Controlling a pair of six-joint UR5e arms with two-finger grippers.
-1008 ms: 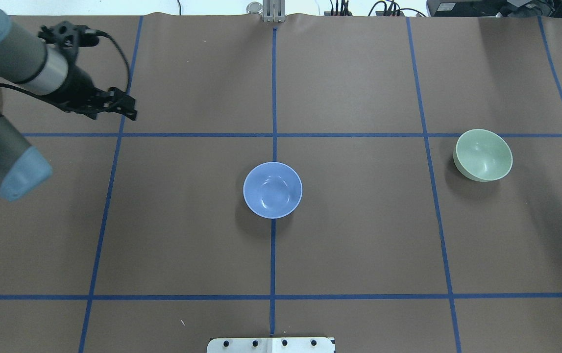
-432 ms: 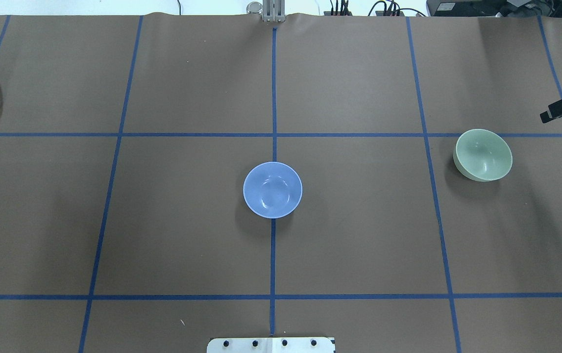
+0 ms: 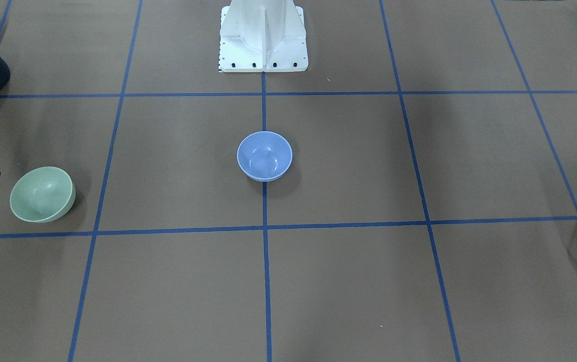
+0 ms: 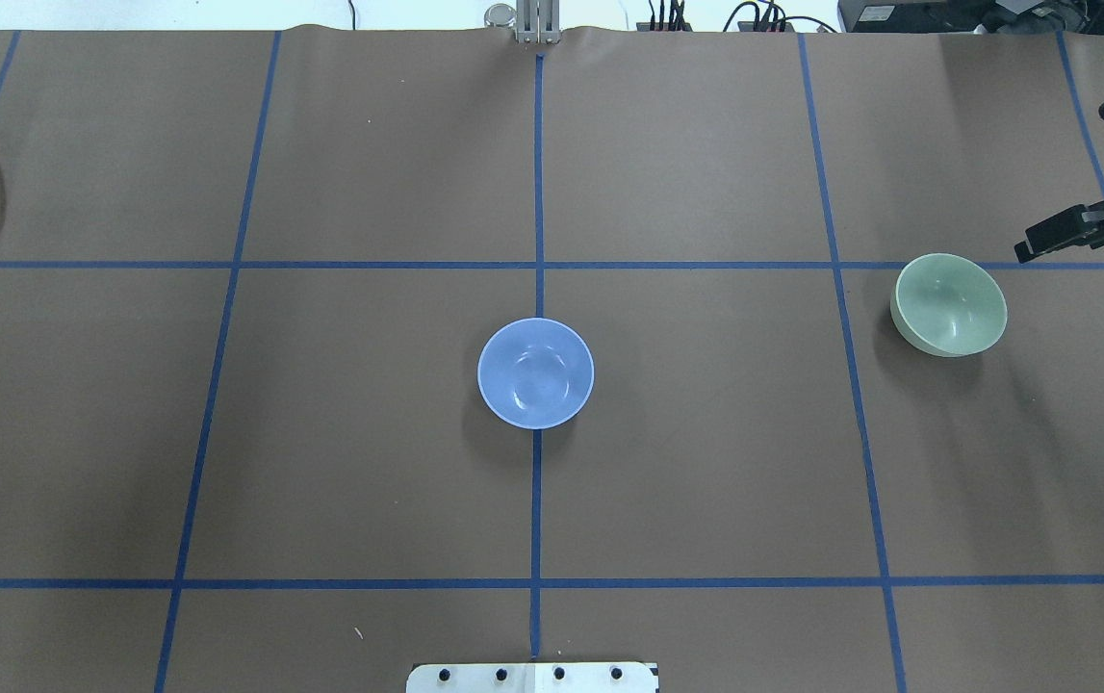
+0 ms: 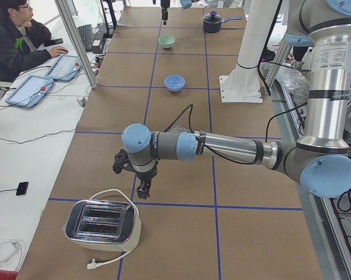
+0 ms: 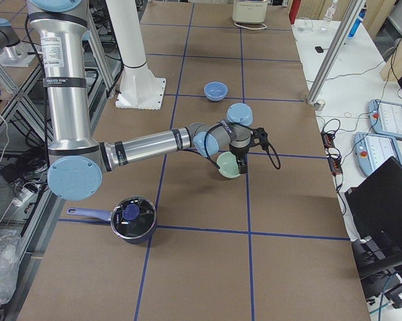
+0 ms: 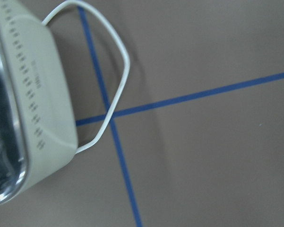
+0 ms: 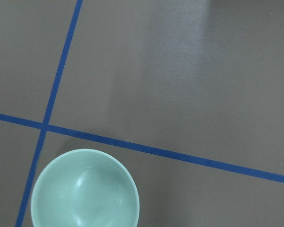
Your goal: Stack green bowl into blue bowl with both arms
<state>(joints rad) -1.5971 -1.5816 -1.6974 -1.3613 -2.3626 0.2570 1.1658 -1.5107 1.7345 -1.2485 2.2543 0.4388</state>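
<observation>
1. The right pincer (image 4: 1031,246) hangs over the brown surface (image 4: 369,462) near its right end. Only a dark shape of it shows, so I cannot tell if its jaws are apart or together.
2. The green bowl (image 4: 948,304) stands on the surface near this pincer, a little toward the robot and toward the middle from it. The two do not touch.
3. Its mouth points straight up. It is round, so it has no long axis.
4. It is pale mint green, with a smooth, glossy inside that carries soft light spots.
5. The blue bowl (image 4: 535,372) is well apart from the right pincer, toward the middle of the surface. It sits on a blue tape line (image 4: 538,192), mouth up. It is periwinkle blue, glossy, and equal in size to the green one.
6. The left pincer (image 5: 143,191) points down over the opposite end of the surface, near a toaster (image 5: 102,227) with a white cable (image 7: 118,66). Its state I cannot tell. Both bowls are well apart from it.
</observation>
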